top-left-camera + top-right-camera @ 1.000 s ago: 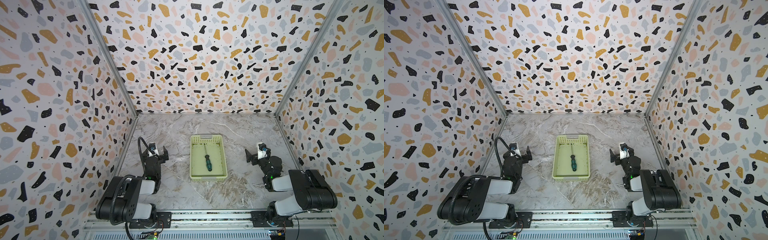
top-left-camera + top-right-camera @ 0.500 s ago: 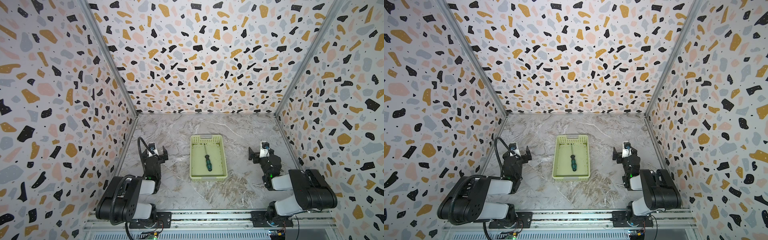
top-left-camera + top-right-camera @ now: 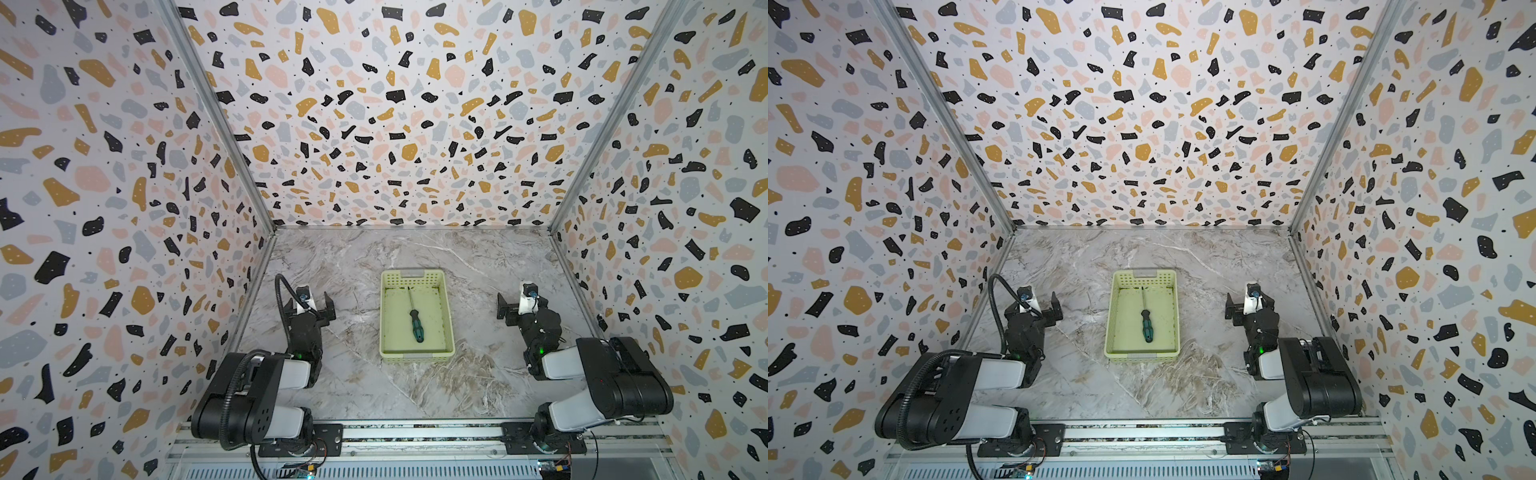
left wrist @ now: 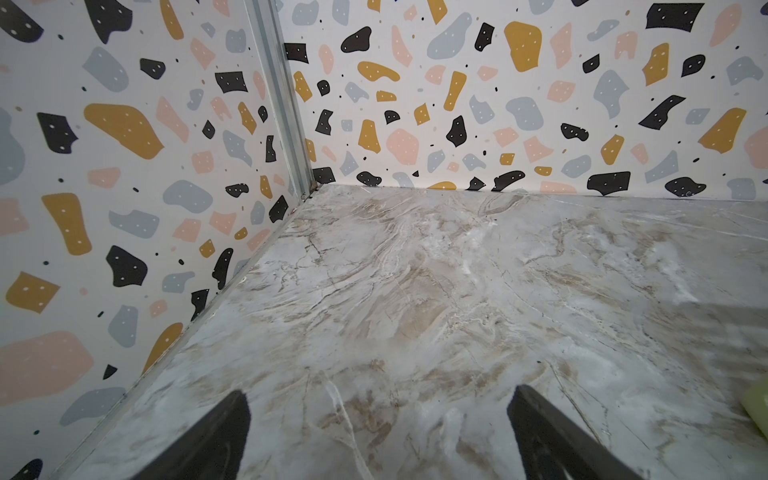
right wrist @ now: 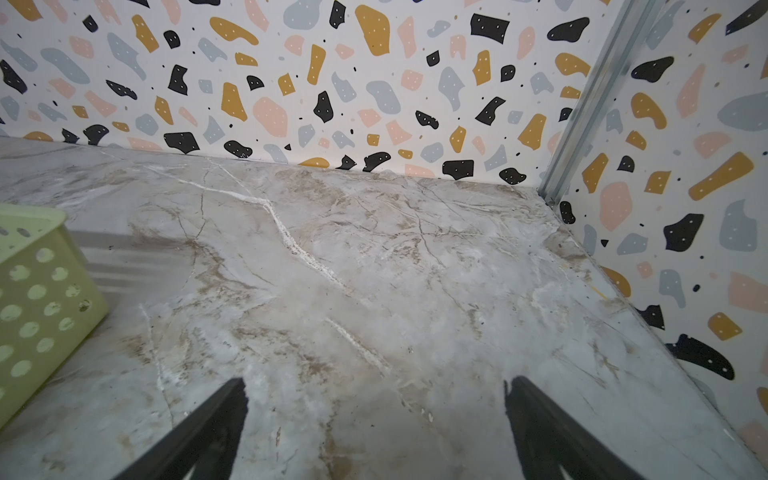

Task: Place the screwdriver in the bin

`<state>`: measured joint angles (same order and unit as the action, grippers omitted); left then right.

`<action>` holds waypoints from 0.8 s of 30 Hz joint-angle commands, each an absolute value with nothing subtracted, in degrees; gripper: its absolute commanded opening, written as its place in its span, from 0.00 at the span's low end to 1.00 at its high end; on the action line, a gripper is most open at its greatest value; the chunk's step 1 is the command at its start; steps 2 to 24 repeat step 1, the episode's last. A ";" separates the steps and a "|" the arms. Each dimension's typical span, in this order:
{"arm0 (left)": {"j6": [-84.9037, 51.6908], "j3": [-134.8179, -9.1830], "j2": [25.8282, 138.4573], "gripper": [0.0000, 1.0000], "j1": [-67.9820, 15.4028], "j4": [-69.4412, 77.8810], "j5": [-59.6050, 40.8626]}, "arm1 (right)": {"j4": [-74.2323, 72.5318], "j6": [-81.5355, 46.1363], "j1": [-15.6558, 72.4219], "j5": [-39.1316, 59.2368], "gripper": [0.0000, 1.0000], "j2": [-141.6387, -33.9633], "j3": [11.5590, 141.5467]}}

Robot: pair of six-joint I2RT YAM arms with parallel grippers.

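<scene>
- The screwdriver (image 3: 415,322) lay flat on the floor of the bin (image 3: 448,316), which both top views showed; its handle was toward the robot and its thin shaft pointed at the far short end.
- In a top view the screwdriver (image 3: 1147,322) sat roughly along the bin's (image 3: 1109,316) long axis, slightly slanted, and touched neither long wall.
- The bin stood on the marble table (image 3: 374,395), between the two arms.
- The right gripper (image 3: 519,305) hung off the bin's right side, well apart from the screwdriver, with the bin's wall between them.
- Its wrist view showed the right gripper (image 5: 376,390) spread wide over bare marble with nothing between its fingers (image 5: 224,411); only a perforated corner of the bin (image 5: 37,291) appeared at the edge.
- The left gripper (image 3: 318,307) hung off the bin's left side, likewise well apart from the screwdriver.
- Its wrist view showed the left gripper (image 4: 378,399) also spread wide and holding nothing, with a sliver of the bin (image 4: 758,405) at the edge.
- Neither wrist view showed the screwdriver.
</scene>
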<state>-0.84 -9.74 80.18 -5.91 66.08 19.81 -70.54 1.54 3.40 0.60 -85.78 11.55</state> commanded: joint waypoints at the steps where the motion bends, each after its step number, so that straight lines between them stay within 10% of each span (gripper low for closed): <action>1: -1.12 -9.88 80.75 1.00 -6.24 68.70 20.74 | -70.22 1.19 3.60 0.35 0.99 -85.46 12.66; 24: -1.12 -9.88 80.75 1.00 -6.24 68.70 20.74 | -70.22 1.19 3.60 0.35 0.99 -85.46 12.66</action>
